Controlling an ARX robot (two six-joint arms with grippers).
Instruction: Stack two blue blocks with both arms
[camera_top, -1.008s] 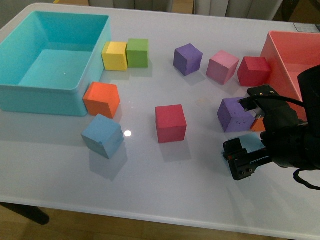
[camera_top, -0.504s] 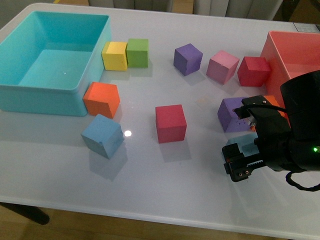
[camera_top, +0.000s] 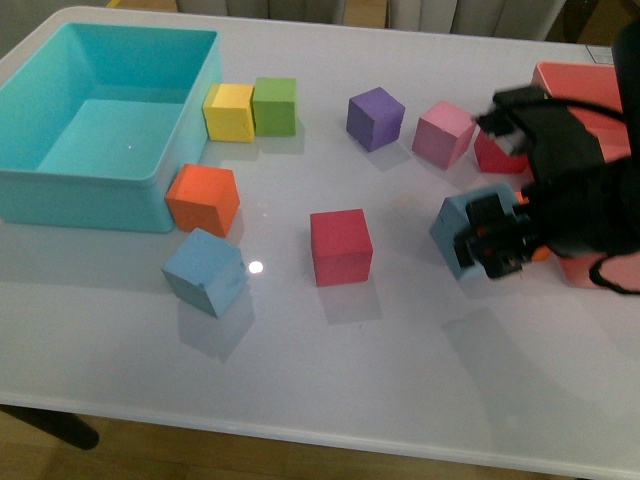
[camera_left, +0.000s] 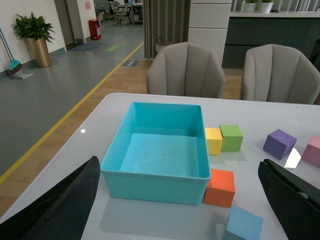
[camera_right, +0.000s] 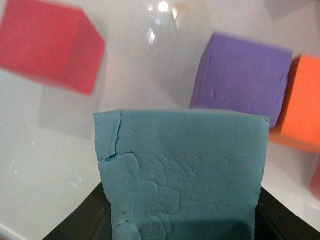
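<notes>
right gripper (camera_top: 487, 238) is clamped on the first blue block (camera_top: 455, 228), holding it up off the white table (camera_top: 330, 390) at the right side, with its shadow on the surface below. right wrist view: that block (camera_right: 182, 170) fills most of the frame, pitted face with a crack near one corner, black fingers (camera_right: 80, 220) hugging two opposite sides. under it on the table, blurred, are a purple cube (camera_right: 240, 77) touching an orange cube (camera_right: 301, 100), and a red cube (camera_right: 50, 45) further off. second blue block (camera_top: 205, 271) sits on the table well apart from the first, on the left side, turned at an angle, just in front of another orange cube (camera_top: 203, 198) that touches the turquoise bin (camera_top: 80, 195). the red cube (camera_top: 341, 246) lies between the two blue blocks. left gripper (camera_left: 178, 161) is spread wide with nothing between its fingers, raised and pointing level out over the bin (camera_left: 155, 175). second blue block (camera_left: 244, 224) shows at the frame edge near the orange cube (camera_left: 220, 186). left arm is not in the front view
</notes>
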